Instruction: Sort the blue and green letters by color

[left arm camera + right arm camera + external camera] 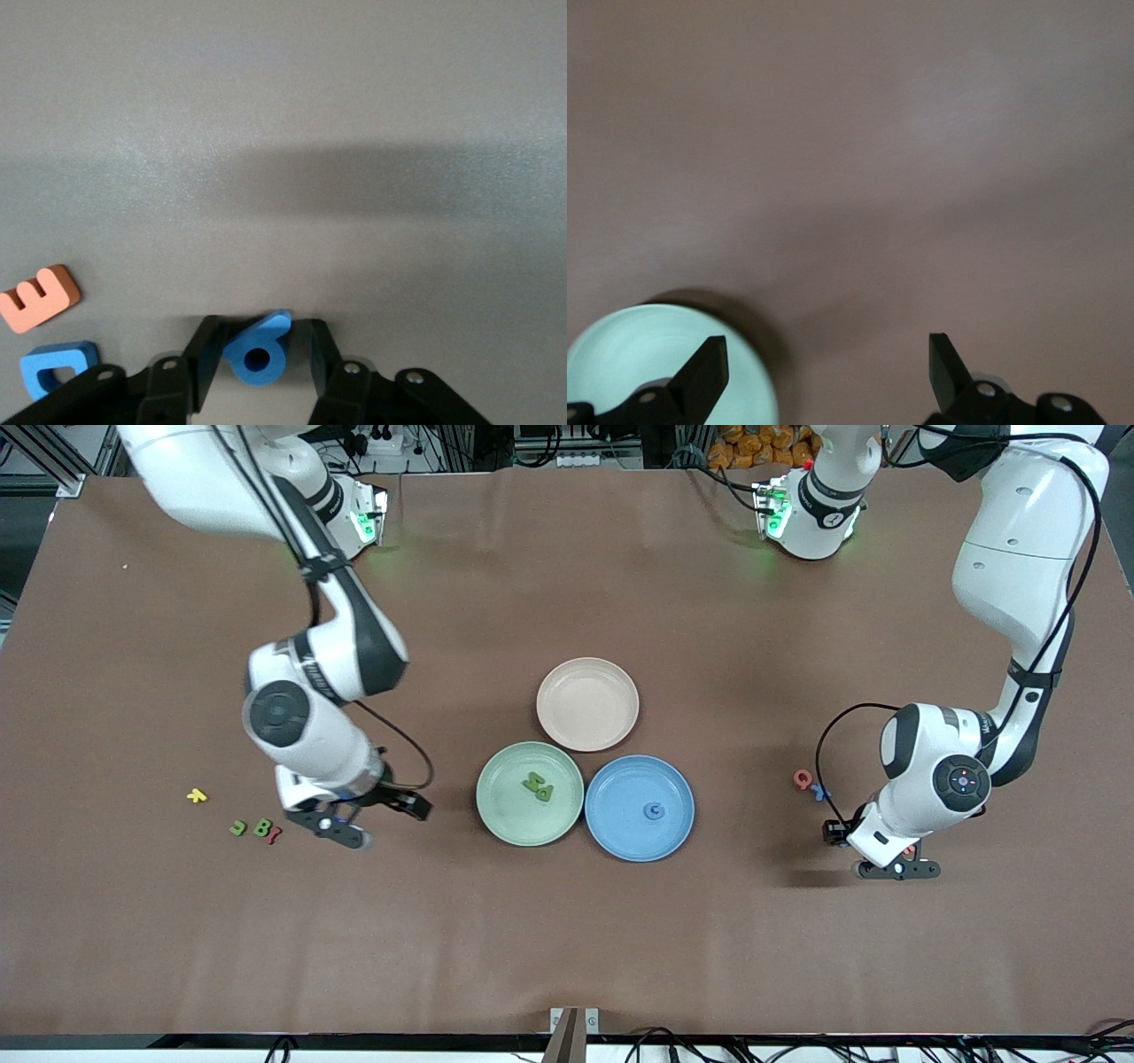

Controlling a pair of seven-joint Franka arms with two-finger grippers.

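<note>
Nearest the front camera: left gripper [897, 868], low at the table toward the left arm's end. Left wrist view: fingers [205, 361] closing on the blue 9-like letter [260, 352], not yet gripped between both pads, seemingly just off or barely on the cloth; cannot tell which.

Largest first:
- Brown table [567, 939], cloth-covered.
- Three plates mid-table, touching or nearly so: pale pink plate [620, 710] nearest the bases, empty; green plate [500, 815] and blue plate [620, 833] side by side, nearer the camera.
- Right gripper [368, 819] above the cloth between the green plate and the loose letters at the right arm's end; fingers [707, 370] spread wide, nothing between them.

Small pieces:
- On green plate: two green letters [538, 786], touching.
- On blue plate: one blue letter [654, 810].
- Right arm's end: two more green pieces [263, 827] [237, 828], with a dark red piece [275, 835] just beside and a yellow piece [197, 795] a little apart.
- Left arm's end: pink Q [803, 779] with a blue piece [820, 790] touching it. Left wrist view adds an orange E [39, 297] and another blue letter [55, 370] near the gripper.

Progress, judged: roughly a third done. Sorted: two green, one blue. One blue about to be grasped, needing carriage to the blue plate. Left over: two green, two blue.
</note>
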